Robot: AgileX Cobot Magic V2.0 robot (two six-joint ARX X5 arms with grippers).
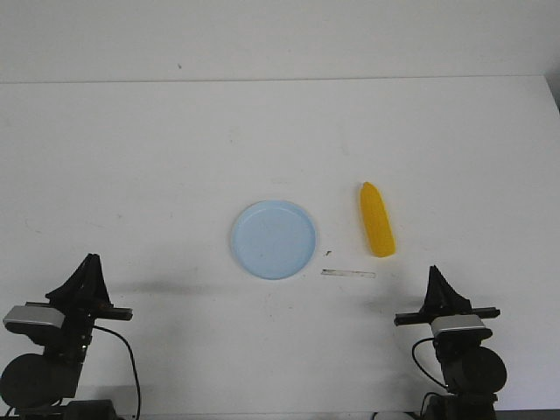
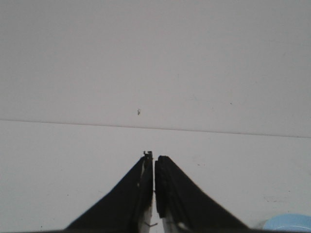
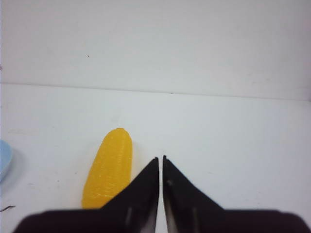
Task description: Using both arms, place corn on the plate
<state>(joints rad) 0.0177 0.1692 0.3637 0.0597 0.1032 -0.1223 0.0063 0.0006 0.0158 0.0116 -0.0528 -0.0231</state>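
Pretty bare setup: a big white table (image 1: pixel 131 175) filled most of the front view, with a plain white wall (image 1: pixel 280 35) right behind its far edge. Lighting was soft and even. A small strip of tape (image 1: pixel 348 274) sat on the tabletop.

I see the plate (image 1: pixel 273 240) empty at mid-surface (image 1: pixel 131 157); the corn (image 1: pixel 377 220) lies just to its right, apart. Both pincers, left (image 1: pixel 90 259) and right (image 1: pixel 434 271), sit at the near edge.
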